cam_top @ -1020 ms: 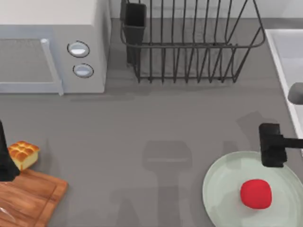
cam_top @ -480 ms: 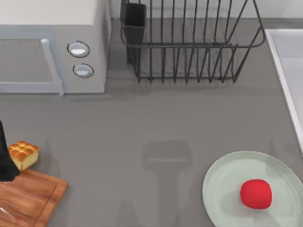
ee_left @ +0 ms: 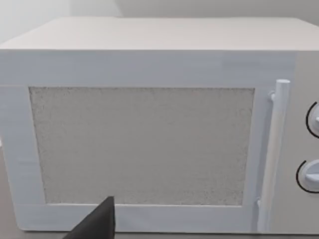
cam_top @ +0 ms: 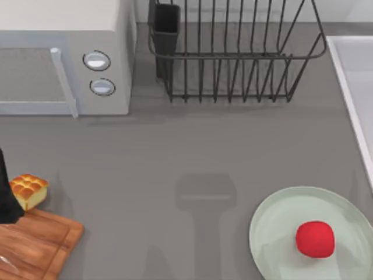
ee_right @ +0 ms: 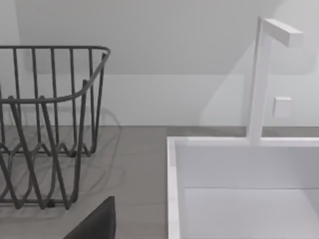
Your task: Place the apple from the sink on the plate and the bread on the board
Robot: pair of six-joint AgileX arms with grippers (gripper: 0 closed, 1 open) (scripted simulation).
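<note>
The red apple (cam_top: 315, 238) lies on the mint-green plate (cam_top: 265, 219) at the front right of the table. At the left edge, the golden bread (cam_top: 28, 190) stands by the far edge of the wooden board (cam_top: 38, 245); I cannot tell whether it rests on the board or on the table. A dark part of my left gripper (cam_top: 4, 198) is close beside the bread on its left and also shows in the left wrist view (ee_left: 97, 224). In the right wrist view, a dark part of my right gripper (ee_right: 94, 224) hangs near the white sink (ee_right: 172, 164), whose rim also shows in the top view (cam_top: 349, 87).
A white microwave (cam_top: 64, 58) fills the back left, with its door (ee_left: 144, 144) facing my left wrist camera. A black wire dish rack (cam_top: 233, 52) stands at the back middle. A white faucet (ee_right: 259, 74) rises behind the sink. Bare grey table lies between board and plate.
My right gripper, over the plate's far right rim one second ago, has gone out of the top view to the right. The apple stays on the plate. Left side unchanged.
</note>
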